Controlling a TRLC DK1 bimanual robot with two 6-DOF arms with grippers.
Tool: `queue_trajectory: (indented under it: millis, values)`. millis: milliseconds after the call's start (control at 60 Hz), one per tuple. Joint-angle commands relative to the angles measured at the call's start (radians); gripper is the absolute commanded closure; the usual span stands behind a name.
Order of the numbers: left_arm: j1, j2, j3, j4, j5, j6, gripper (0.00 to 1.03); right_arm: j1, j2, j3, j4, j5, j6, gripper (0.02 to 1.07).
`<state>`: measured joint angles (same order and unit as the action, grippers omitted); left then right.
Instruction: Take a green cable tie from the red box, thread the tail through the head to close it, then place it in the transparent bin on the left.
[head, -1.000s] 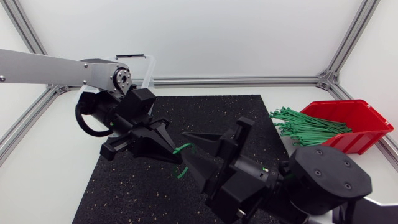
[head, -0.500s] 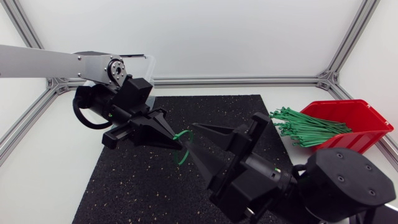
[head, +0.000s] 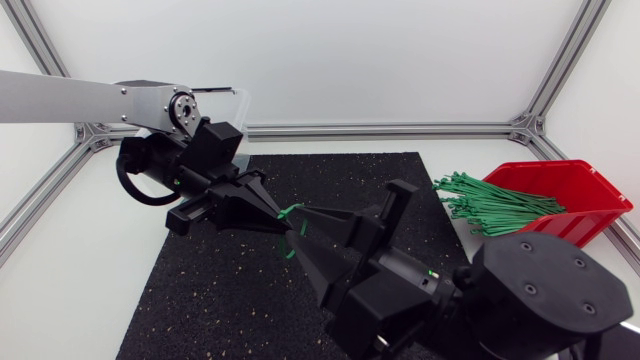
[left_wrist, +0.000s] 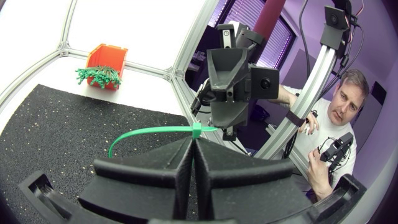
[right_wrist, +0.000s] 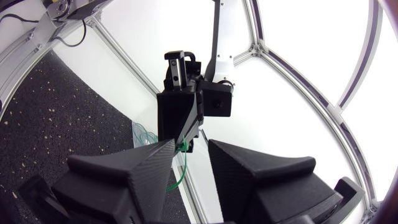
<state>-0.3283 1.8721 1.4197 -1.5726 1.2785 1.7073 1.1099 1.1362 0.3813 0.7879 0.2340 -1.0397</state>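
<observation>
We saw a white table w/ a black speckled rubber mat spread over its middle. The left arm, silver-grey w/ black joints, came in from the left side and hung over the mat's far left part; the right arm, mostly a bulky black joint in the head view, came in from the lower right. The red plastic box sat on the table right of the mat, near the right edge, w/ a bundle of green cable ties spilling over its left rim toward the mat. The transparent bin stood at the far left, mostly hidden behind the left arm. The left gripper was above the mat's centre, its fingers pressed together and clamped on a single green cable tie. In the left wrist view the tie stuck out sideways from the finger tips, arcing down toward the mat, its head just above the closed tips. The right gripper faced the left one tip to tip, fingers spread apart; in the right wrist view the tie sat btwn them, close to one finger's tip, its tail hanging below. We couldn't tell if that finger touched it.
</observation>
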Motion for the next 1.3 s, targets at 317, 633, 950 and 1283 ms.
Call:
queue_trajectory:
  millis: [317,633,950,1283]
  values:
    - [0.005,0.019,0.004,-0.001,0.01,-0.008,1.0,-0.004,0.092,0.057,0.008,-0.019,0.012,0.79]
    - [0.003,0.022,0.005,0.002,0.01,-0.012,1.0,-0.022,0.112,0.073,0.024,-0.042,0.007,0.8]
    - [0.003,0.022,0.005,0.003,0.01,-0.012,1.0,-0.042,0.123,0.08,0.033,-0.058,-0.003,0.99]
    - [0.002,0.022,0.005,0.003,0.01,-0.015,1.0,-0.051,0.123,0.076,0.042,-0.064,-0.019,1.01]
